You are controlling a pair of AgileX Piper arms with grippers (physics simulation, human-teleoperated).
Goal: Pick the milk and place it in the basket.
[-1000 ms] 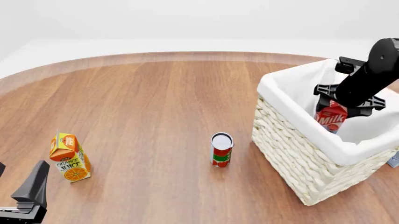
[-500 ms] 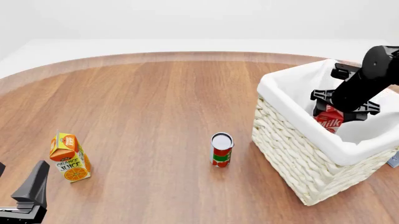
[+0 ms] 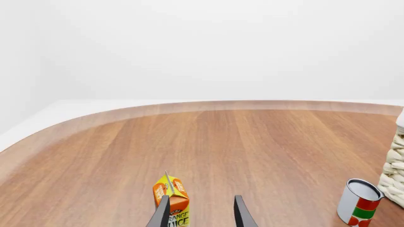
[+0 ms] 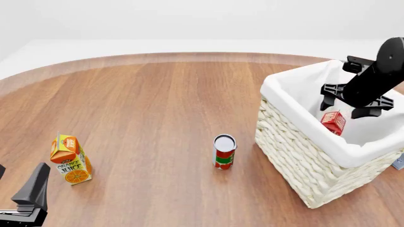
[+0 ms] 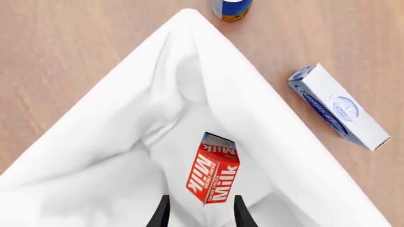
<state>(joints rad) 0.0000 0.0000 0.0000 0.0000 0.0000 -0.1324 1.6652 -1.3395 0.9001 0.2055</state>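
The milk [image 4: 333, 122] is free of the right gripper [image 4: 355, 101] and sits inside the basket [image 4: 296, 146], down against the white cloth liner [image 5: 126, 156] near the right-hand wall. The right jaws hang just above it, spread apart and empty; in the right wrist view the carton shows between and beyond the two fingertips [image 5: 163, 215] with a clear gap all round.

From where I stand the main risk is a small one. The carton looks tilted rather than squarely upright, so it may tip onto its side on the soft cloth; that would do no harm, since the walls are high around it. The likelier trouble is the arm itself: if the spread fingers drift sideways as they rise, they could catch the folded liner at the rim and drag it, or nudge the whole basket along the bench [image 4: 158, 104]. A straight lift clears that.

The basket holds only the milk as far as I can see. Outside it, a can [image 4: 224, 151] stands just left of the basket, and an orange juice carton [image 4: 71, 159] stands far to the left, near the left gripper [image 3: 200, 215], whose jaws are parted and grip nothing. A white and blue box [image 5: 338, 107] lies flat on the bench beside the basket.
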